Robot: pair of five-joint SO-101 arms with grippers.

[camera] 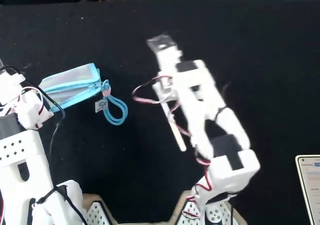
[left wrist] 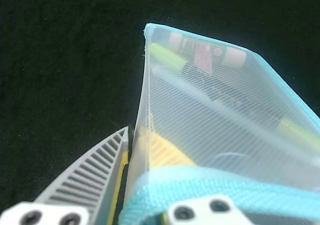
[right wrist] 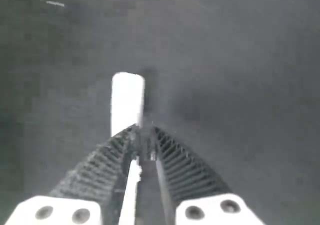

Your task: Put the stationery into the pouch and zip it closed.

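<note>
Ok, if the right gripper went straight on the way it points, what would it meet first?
Most likely the black table cloth: the right gripper aims at bare cloth, and the white pen it grips sticks out ahead, so its tip would touch first. Depth is hard to judge.

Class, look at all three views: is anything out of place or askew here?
Yes. A white stick is outside the pouch, pinched in the right gripper. The pouch is askew, one end held by the left gripper.
</note>
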